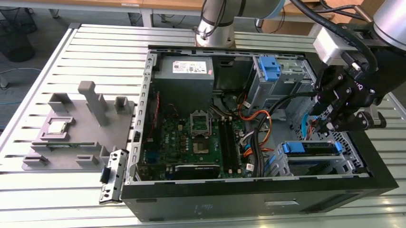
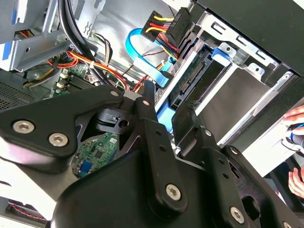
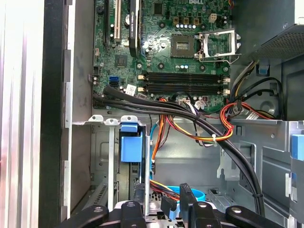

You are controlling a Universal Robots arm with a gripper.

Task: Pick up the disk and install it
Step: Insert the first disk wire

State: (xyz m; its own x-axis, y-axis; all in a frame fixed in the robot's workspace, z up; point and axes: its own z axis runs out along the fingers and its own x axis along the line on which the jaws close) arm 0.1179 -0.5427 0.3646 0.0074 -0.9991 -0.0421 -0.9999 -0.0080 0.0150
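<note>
The disk (image 1: 309, 148) stands on edge in the drive bay at the front corner of the open computer case (image 1: 254, 199), on the exterior view's right, with blue rails along its edges. In the second wrist view the disk (image 2: 240, 102) shows a grey face, a dark connector edge and a blue rail. My gripper (image 1: 337, 127) hangs just above the bay. Its black fingers (image 2: 148, 107) stand apart, open, in both wrist views, with the disk's blue rail end seen in the gap. I cannot tell whether they touch it. The first wrist view has the gripper (image 3: 161, 209) above the disk's blue handle (image 3: 131, 146).
A lone blue bracket (image 1: 269, 69) sits in the rear bay and a grey power supply (image 1: 184, 71) at the back. Orange and black cables (image 1: 260, 118) and a blue cable (image 2: 137, 47) run beside the bay. A grey fixture (image 1: 76, 128) stands left. A person's hand (image 2: 295, 124) shows beyond the case.
</note>
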